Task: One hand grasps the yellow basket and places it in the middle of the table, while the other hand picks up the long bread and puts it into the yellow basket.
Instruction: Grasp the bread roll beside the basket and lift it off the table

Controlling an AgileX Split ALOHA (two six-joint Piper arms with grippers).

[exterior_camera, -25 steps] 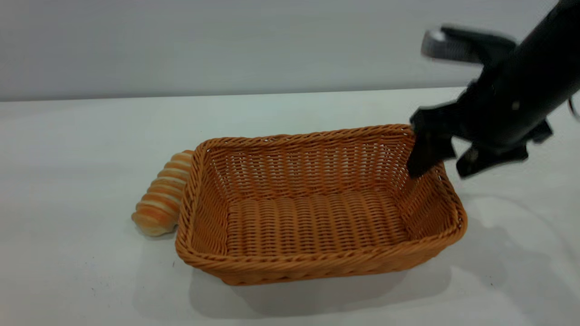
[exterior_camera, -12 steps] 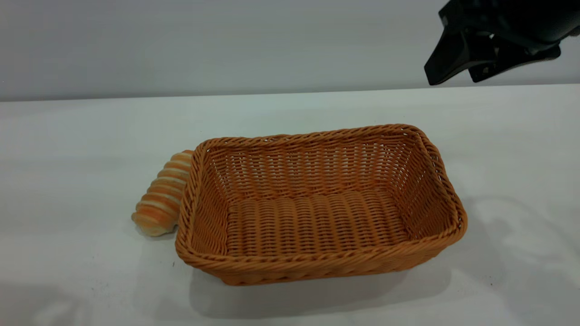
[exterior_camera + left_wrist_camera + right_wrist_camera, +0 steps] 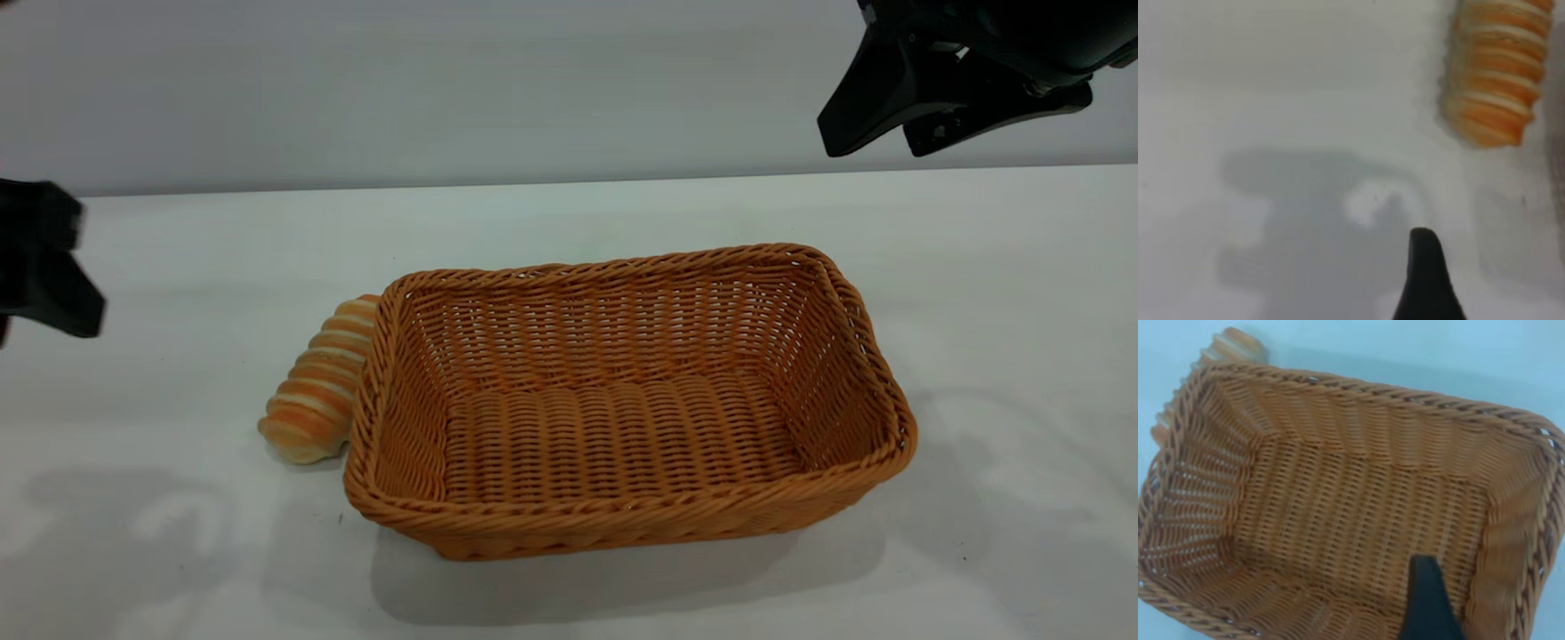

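Now that the right hand (image 3: 876,142) has let go and lifted to 1 o'clock (open, empty), the basket (image 3: 622,524) sits mid-desk (image 3: 178,569). Left hand (image 3: 44,284) just entered at 9 o'clock; it's open. Bread (image 3: 316,391) touches the basket's 9 o'clock side. Pickup looks next.

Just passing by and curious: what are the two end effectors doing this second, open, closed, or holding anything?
Left end effector: at the table's left edge, empty; open.
Right end effector: open, empty, raised above the yellow basket.
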